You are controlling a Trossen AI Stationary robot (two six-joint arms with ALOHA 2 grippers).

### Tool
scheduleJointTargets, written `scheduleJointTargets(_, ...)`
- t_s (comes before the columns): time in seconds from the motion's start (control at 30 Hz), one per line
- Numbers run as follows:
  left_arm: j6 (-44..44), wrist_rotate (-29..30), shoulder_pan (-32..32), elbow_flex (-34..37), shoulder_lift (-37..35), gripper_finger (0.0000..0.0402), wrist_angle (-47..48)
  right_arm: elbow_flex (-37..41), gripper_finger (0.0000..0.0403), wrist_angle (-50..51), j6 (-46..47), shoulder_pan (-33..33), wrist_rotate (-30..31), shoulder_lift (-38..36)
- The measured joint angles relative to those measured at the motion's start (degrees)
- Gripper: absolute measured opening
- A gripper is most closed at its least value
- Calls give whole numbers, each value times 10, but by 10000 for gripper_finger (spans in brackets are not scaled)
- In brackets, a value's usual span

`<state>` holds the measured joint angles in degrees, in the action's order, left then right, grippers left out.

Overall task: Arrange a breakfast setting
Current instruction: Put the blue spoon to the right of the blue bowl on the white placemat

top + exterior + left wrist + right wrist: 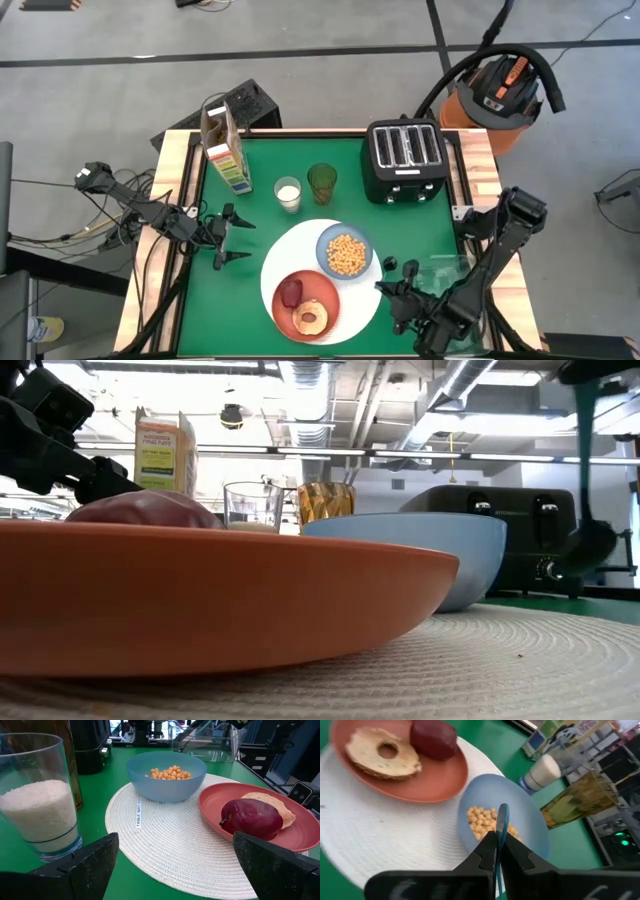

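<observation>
Risk: spoon (pixel 502 827) pinched edge-on in right gripper (pixel 498 851), hanging beside light-blue bowl (pixel 344 251); slip or twist drops it, knocks bowl on the white mat (pixel 285 266). Left gripper (pixel 232 238) spread, idle beside mat. Count: 1 mat, 1 orange-red plate (pixel 306 304), 1 bowl, 1 spoon, 2 glasses

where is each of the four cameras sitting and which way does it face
High view: above the table, looking straight down; both arms show, left gripper and right gripper.
Low view: table height, level across the orange plate and blue bowl; an arm shows at upper left.
Left wrist view: faces the glass of milk, bowl and plate between its open fingers.
Right wrist view: looks down at the bowl, fingers shut on the spoon.
All four share the bowl and plate.
</observation>
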<state>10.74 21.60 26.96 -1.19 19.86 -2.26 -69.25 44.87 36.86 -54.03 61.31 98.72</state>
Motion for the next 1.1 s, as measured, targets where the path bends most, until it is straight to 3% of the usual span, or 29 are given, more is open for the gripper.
scheduleJointTargets(0.43, 0, 0, 0, 0, 0, 378, 0, 82, 33, -101, 2, 14, 2, 0)
scheduleJointTargets(0.7, 0, 0, 0, 0, 0, 378, 0, 87, 34, -112, -2, 33, -69, 0)
scheduleJointTargets(1.1, 0, 0, 0, 0, 0, 378, 0, 87, 34, -228, 8, 51, -112, 0)
